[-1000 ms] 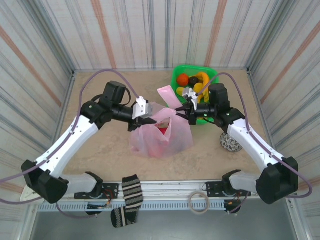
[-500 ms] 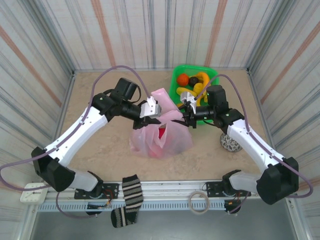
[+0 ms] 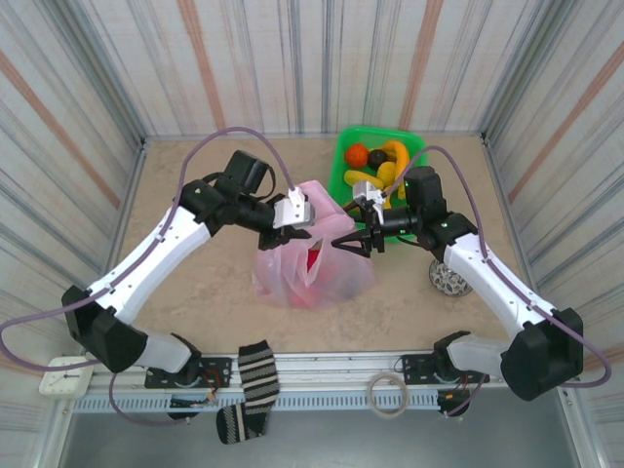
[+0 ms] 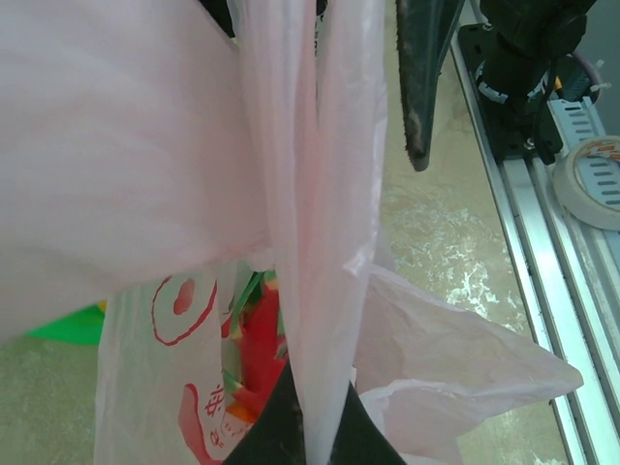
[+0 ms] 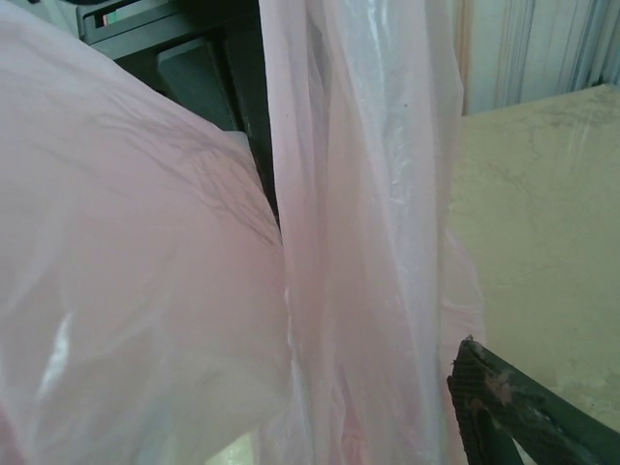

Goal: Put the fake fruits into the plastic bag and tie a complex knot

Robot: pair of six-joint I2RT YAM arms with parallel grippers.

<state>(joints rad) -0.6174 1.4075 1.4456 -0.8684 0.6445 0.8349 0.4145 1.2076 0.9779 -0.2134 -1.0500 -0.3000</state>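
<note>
Left gripper clamps a strap of the plastic bag; right gripper is spread, its fingers apart at the bag's 3 o'clock side. Bag sits mid-table, red fruit inside. Green basket holding fake fruits stands at 1 o'clock. Striped corrugated walls enclose the speckled beige surface.

A green plastic basket sits at the back, slightly right of centre, on the beige marbled counter. Nearer than the basket lies a small perforated metal ball. Further toward the front rail sit a striped knitted sock and a tape roll.
</note>
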